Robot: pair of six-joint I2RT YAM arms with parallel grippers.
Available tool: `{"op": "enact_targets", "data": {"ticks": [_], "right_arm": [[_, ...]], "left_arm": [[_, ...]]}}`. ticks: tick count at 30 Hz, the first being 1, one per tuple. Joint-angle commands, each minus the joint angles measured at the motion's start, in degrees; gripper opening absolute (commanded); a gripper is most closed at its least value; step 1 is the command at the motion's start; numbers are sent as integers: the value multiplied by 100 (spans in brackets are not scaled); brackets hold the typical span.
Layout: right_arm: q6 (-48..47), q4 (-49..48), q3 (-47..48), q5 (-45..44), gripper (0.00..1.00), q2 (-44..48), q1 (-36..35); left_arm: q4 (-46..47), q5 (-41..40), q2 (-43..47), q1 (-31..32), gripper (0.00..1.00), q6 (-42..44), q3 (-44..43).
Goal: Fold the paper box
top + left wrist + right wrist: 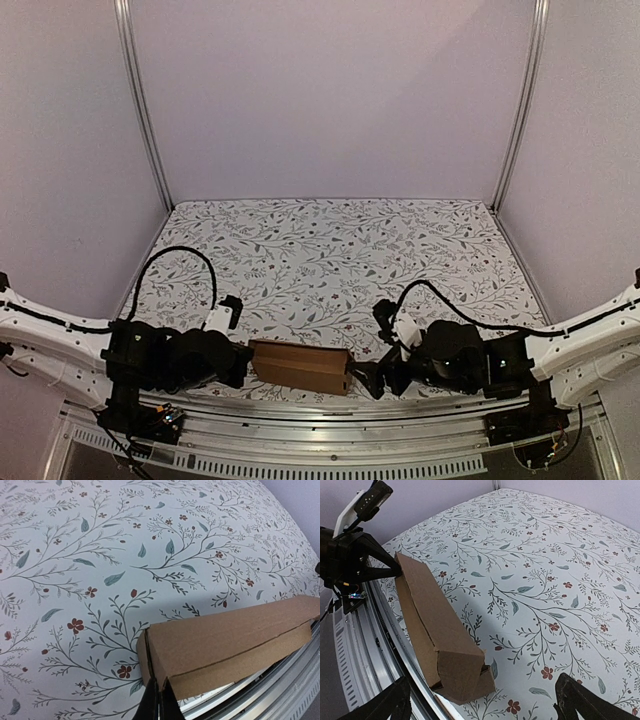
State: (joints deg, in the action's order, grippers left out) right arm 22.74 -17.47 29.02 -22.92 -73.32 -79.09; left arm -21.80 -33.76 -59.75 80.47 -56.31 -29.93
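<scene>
- Box (300, 367) is held up above the near edge of the surface (330, 250), running lengthwise beside the metal rail (330, 415), right between the two arms.
- It's a long, slim carton in plain brown cardboard: matte, with sharp creases and flat panels.
- The right wrist view shows the end facing that arm. The flaps there look loose, with a dark gap at the corner and one flap splayed out over the cloth.
- The surface wears a pale cloth printed with grey-green leaves, thin twigs and small red flowers.
- Left pincer (156, 695) has its dark fingers pressed tight together, tip against the lower corner of the box's left end. Some cardboard is caught between them.
- Right pincer (482, 690) is spread wide, one black finger low on each side of its own view. The box's right end lies just ahead between them, and neither finger touches it.
</scene>
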Motion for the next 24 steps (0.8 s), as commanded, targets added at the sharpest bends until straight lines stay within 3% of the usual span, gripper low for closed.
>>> {"op": "enact_targets", "data": {"ticks": [1, 8, 14, 18, 22, 24], "right_arm": [[-87, 1300, 58, 19, 99, 722, -32], [421, 2526, 11, -219, 99, 1753, -21], [678, 2724, 109, -111, 99, 2006, -23], [669, 2810, 410, 31, 83, 1687, -25], [662, 2897, 794, 137, 54, 1133, -31], [657, 2907, 984, 180, 46, 860, -34]], "left_arm": [[-702, -38, -318, 115, 0, -257, -160], [-796, -99, -488, 113, 0, -372, -316], [-962, -65, -674, 110, 0, -666, -621], [-984, 22, -923, 111, 0, -836, -813], [-1078, 34, -1184, 140, 0, -994, -999], [-1125, 27, -1278, 166, 0, -1083, -1059]]}}
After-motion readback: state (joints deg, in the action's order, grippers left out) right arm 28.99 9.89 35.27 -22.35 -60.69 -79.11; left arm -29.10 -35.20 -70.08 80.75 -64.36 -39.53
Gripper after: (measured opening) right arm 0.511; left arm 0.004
